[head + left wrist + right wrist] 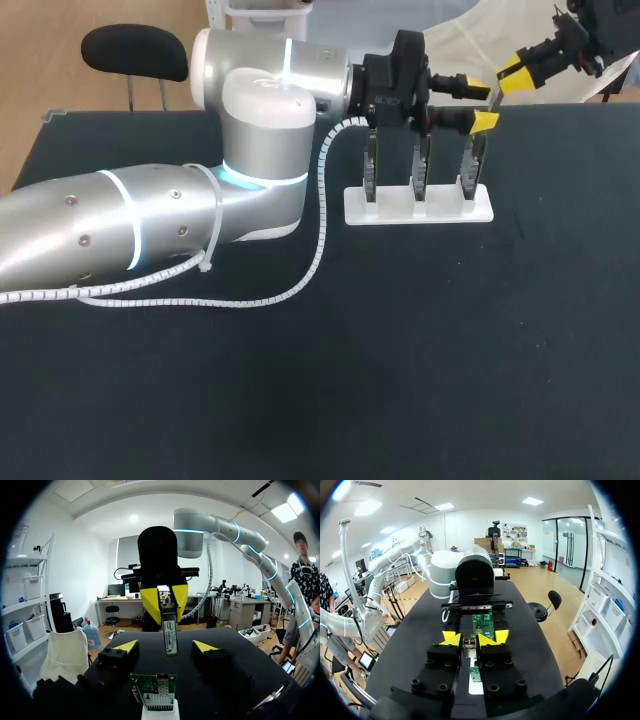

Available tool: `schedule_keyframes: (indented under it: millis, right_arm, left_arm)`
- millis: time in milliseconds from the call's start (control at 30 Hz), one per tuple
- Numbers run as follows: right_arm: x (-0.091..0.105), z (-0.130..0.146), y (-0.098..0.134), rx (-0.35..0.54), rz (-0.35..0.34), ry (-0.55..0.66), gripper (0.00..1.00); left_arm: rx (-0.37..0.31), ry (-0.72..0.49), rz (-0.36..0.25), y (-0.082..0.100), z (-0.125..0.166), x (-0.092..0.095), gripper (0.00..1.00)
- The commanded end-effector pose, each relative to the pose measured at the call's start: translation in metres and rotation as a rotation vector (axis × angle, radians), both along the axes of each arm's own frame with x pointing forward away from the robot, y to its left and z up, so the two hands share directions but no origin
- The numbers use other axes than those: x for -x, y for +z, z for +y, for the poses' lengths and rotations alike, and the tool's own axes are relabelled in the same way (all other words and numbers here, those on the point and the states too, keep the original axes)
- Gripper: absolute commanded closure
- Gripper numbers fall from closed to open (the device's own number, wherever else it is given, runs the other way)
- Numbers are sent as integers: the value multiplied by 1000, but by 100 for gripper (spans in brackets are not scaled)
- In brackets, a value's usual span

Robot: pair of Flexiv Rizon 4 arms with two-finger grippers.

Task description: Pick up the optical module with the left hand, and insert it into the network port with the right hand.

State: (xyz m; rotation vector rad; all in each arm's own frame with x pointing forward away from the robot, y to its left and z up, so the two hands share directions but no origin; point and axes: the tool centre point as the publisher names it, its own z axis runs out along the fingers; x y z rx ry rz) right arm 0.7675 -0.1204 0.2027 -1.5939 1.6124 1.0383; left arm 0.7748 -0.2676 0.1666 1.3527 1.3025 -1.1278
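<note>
My left arm [150,220] came in from the left, low across the dark table [400,350], with a white spiral cable [300,285] looping off it. My left claw [478,102] sat at the far side, over the right-hand end of a white stand [420,208]. The stand held three upright circuit boards [420,165] in a row. The left claw's fingers [126,646] were spread wide, touching nothing.

In the left wrist view the module [170,636] hung upright in the gap ahead of those spread tips, clear of both. It was above the nearest green board and its metal port [162,682], not in it. I could not tell how far above.

My right claw [472,638] came in from the far right corner. It faced the left claw and was pinching the module from two sides with its yellow tips pressed onto it. From the right wrist, the module sat between my own tips, with a green board just ahead and the left claw's black body behind that.
</note>
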Motion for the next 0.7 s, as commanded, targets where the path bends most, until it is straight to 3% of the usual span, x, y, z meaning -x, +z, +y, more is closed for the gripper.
schedule_keyframes:
  millis: [33,267,700]
  right_arm:
    - [2,0,0,2,-5,0,100]
    - [2,-1,1,0,-5,1,100]
    - [1,0,0,-3,-4,7,100]
  left_arm:
    - [-1,3,0,0,0,1,0]
    - [-1,3,0,0,0,1,0]
    - [-133,-47,-32,10,8,-5,0]
